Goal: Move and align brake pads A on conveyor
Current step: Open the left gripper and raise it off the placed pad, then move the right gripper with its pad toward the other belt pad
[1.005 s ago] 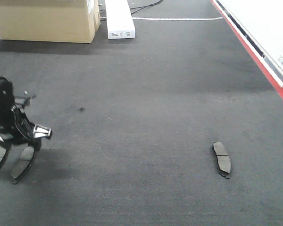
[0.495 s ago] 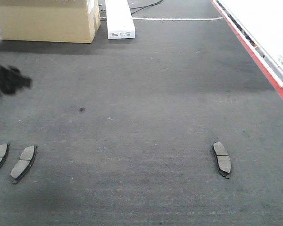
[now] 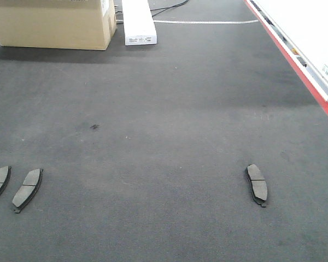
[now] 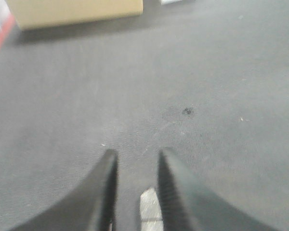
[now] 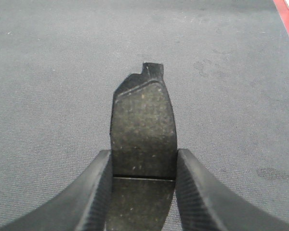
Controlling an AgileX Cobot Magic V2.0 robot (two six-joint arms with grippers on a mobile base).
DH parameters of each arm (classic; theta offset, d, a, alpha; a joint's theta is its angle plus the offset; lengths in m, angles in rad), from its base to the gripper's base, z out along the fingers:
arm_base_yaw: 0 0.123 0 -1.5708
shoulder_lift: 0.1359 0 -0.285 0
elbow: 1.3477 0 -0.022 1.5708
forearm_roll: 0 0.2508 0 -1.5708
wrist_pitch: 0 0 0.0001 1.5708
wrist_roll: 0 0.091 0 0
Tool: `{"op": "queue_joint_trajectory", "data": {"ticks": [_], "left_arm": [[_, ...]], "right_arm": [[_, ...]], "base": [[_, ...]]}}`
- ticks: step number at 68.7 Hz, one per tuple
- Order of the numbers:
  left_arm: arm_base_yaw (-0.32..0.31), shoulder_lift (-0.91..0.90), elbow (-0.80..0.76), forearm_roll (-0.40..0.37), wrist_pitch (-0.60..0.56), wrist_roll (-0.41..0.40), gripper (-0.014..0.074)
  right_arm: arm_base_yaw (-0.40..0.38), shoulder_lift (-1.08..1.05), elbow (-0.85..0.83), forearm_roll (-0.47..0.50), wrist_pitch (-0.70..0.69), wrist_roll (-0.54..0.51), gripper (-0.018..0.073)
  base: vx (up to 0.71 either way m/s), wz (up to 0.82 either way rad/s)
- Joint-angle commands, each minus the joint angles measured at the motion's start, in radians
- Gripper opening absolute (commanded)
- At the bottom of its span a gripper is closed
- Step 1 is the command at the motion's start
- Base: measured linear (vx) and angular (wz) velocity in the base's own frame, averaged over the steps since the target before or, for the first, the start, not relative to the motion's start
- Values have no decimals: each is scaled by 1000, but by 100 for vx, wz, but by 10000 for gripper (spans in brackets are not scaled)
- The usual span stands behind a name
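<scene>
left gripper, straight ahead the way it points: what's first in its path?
Looks free: ahead of the left gripper is only bare conveyor with a small dark spot, then the cardboard box far off. Depth unclear.

A tan cardboard box (image 3: pixel 52 23) stands at the far left. Just beside its right side lies a long white rectangular carton (image 3: pixel 138 21) with small dark print on its near end. Black cables (image 3: pixel 169 6) trail behind it, and a thin white line (image 3: pixel 208 22) runs rightward.
</scene>
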Motion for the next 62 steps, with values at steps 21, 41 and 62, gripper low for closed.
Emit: {"op": "queue_joint_trajectory", "data": {"ticks": [21,41,62], "left_arm": [[0,-474,240,1,-77,25,-8],[0,-627,289,2,-4,26,-7],[0,-628,289,2,-5,26,-6]], "right_arm": [[-8,9,-32,11,-84,-7,-11],[-8,9,-32,11,-84,-7,-11],[-8,9,-32,11,-84,-7,-11]], "base": [[0,0],[0,0],[0,0]]}}
